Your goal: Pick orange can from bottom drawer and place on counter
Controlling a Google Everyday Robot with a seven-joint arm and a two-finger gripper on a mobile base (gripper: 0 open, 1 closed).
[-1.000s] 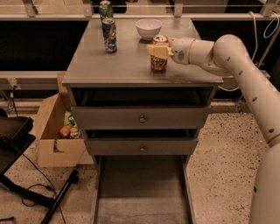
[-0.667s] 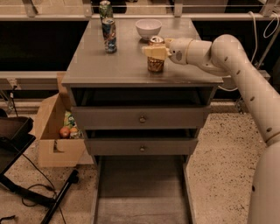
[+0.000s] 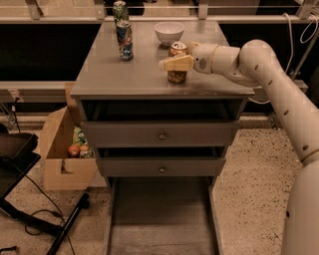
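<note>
A: State of the gripper [image 3: 175, 60]?
B: Open around the orange can [image 3: 177, 76], out over the right front part of the counter [image 3: 124, 74]. One pale finger [image 3: 172, 63] laid across the near face of the can, the other hidden behind it. Spread wide.
A: And the can itself?
B: Upright, base seemingly down on the counter, close to the front edge. Well above the bottom drawer [image 3: 159, 224] and clear out of it.
A: Against a second ago?
B: Nudged slightly leftward together with the gripper, finger reaching further across the can. Everything else as before.
A: Count, near to far?
B: One bottom drawer, pulled out toward the camera. Two upper drawers [image 3: 162, 134], each with a round knob. One cardboard box [image 3: 57, 164] on the floor at left, small round things inside. One arm [image 3: 279, 94] reaching in from the right. Three cans in all: the orange one, then a blue-and-red can [image 3: 124, 42] further back left, then a green can [image 3: 119, 9] at the far edge. One white bowl [image 3: 169, 32] just behind the orange can.
</note>
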